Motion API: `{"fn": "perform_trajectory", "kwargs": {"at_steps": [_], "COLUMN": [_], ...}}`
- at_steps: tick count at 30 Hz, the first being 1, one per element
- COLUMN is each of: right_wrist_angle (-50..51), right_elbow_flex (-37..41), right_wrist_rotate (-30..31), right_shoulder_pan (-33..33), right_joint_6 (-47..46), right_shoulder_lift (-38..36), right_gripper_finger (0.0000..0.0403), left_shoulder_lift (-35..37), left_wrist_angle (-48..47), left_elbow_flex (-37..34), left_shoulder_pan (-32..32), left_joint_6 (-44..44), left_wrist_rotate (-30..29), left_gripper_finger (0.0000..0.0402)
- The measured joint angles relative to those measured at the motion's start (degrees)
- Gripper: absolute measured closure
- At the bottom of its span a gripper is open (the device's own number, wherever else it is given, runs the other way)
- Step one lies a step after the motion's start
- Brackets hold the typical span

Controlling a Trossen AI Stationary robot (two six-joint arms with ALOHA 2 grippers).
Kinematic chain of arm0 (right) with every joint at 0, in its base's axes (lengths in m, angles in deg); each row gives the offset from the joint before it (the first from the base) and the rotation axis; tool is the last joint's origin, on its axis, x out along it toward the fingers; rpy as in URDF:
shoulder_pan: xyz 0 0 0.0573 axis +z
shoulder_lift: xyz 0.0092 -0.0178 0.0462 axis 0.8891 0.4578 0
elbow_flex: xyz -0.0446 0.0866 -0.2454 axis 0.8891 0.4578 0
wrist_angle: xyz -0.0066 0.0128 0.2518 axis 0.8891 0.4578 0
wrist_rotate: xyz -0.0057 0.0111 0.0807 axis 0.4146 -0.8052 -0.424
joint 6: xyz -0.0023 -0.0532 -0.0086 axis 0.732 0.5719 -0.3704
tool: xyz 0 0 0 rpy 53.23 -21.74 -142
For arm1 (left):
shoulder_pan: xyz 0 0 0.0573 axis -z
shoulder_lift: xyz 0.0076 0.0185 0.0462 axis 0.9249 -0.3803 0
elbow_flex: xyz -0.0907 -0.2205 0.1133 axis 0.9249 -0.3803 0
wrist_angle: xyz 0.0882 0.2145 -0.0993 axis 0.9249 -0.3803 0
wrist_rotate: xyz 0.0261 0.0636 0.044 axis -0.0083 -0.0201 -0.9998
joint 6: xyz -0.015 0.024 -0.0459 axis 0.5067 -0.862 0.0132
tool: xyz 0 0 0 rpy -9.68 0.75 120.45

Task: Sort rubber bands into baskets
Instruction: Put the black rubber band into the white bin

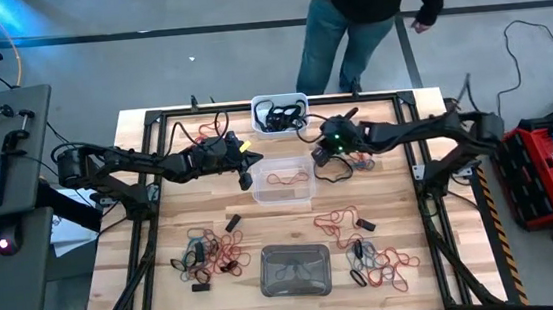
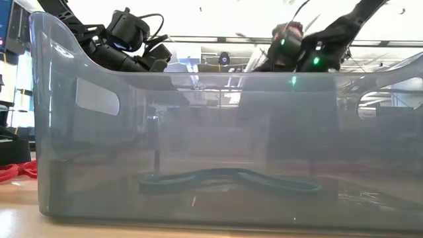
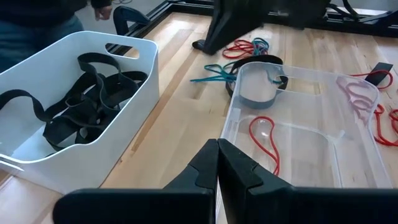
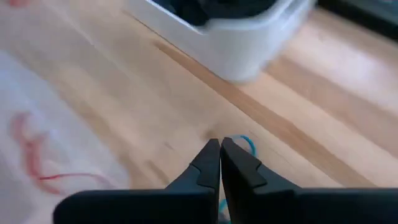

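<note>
Three baskets stand in a row down the table's middle. The white basket [image 1: 279, 113] at the far edge holds black rubber bands [image 3: 81, 99]. The clear basket [image 1: 284, 179] holds red bands [image 3: 264, 134]. The grey basket [image 1: 295, 271] holds a teal band [image 2: 228, 178]. My left gripper [image 3: 217, 146] is shut and holds nothing, above the clear basket's far left corner. My right gripper [image 4: 220, 143] is shut over the wood beside the clear basket's far right corner, with a blue-teal band [image 4: 247, 143] below its tips. My right gripper holds nothing; the blue-teal band lies on the wood below its fingers. A small loop of it [image 4: 249, 145] shows just past the fingertips and a strand [image 4: 221, 204] shows farther back between them. The fingers slant down toward the table.
Loose red, black and teal bands lie on the wood at the near left [image 1: 210, 253] and near right [image 1: 381, 261], and more beside the clear basket [image 3: 249, 48]. A person [image 1: 364, 7] stands at the table's far edge. Black frame rails border the table.
</note>
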Motion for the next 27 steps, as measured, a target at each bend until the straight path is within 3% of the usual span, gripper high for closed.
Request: {"fn": "perform_trajectory", "kwargs": {"at_steps": [7, 16, 19, 23, 27], "right_wrist_angle": [3.82, 2.83, 1.10, -0.83, -1.07], "right_elbow_flex": [0.00, 0.00, 0.00, 0.00, 0.00], "right_wrist_rotate": [0.05, 2.49, 2.42, 1.63, -0.29], "right_shoulder_pan": [2.76, 2.52, 1.78, 0.70, -0.31], "right_joint_6": [-4.69, -7.31, -7.05, -7.02, -6.22], "right_shoulder_lift": [-2.07, 4.55, 6.90, 9.12, 10.25], "right_gripper_finger": [0.0384, 0.0254, 0.0229, 0.0225, 0.0255], "left_shoulder_lift": [0.00, -0.01, 0.00, -0.01, 0.00], "left_wrist_angle": [-0.07, -0.42, -0.45, -0.44, -0.48], "left_elbow_flex": [0.00, 0.00, 0.00, 0.00, 0.00], "left_shoulder_pan": [0.00, 0.07, 0.07, 0.07, 0.07], "left_joint_6": [0.00, 0.02, 0.02, 0.03, 0.04], "left_wrist_rotate": [0.00, 0.00, 0.00, 0.00, 0.00], "left_gripper_finger": [0.0402, 0.0402, 0.0402, 0.0402, 0.0401]}}
